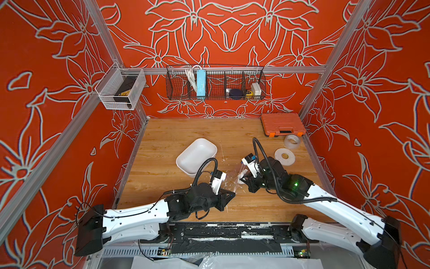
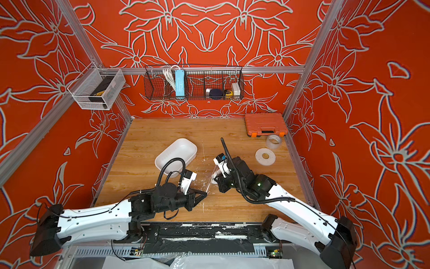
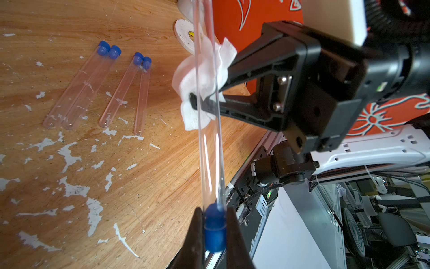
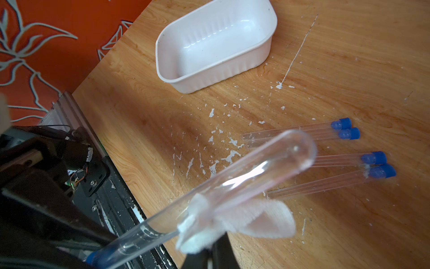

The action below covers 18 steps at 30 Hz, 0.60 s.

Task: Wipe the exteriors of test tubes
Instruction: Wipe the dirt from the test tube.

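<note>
Wiping step in hand: one test tube held in the air, tissue against it.
The left gripper (image 3: 215, 229) is clamped on the blue cap of the held test tube (image 3: 209, 151). The right gripper (image 3: 194, 101) is pinched on a crumpled tissue (image 3: 204, 76) pressed to the tube's middle. Four other test tubes (image 3: 93, 86) lie on the desk (image 3: 69, 186). The next move likely calls for sliding the tissue along the tube without tugging it loose.
</note>
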{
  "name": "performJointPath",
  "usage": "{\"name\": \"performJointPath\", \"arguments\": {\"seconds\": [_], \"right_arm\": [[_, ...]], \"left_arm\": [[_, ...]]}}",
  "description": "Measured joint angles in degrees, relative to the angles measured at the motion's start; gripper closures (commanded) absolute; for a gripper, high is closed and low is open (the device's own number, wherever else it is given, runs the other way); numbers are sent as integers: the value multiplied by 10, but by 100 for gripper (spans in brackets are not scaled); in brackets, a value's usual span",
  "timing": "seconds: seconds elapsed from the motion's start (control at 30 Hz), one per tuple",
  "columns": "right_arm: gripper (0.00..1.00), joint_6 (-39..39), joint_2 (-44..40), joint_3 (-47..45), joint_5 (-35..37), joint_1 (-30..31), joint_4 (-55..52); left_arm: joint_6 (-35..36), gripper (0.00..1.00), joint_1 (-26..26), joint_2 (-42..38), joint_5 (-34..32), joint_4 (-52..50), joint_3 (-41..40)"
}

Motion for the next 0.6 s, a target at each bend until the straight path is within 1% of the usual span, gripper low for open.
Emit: {"name": "performJointPath", "arguments": {"seconds": [0.43, 0.6], "right_arm": [[100, 30, -2, -11, 35, 63, 0], [100, 30, -2, -11, 58, 70, -3]], "left_arm": [[0, 92, 0, 11, -4, 0, 6], [0, 92, 0, 11, -4, 0, 8]]}}
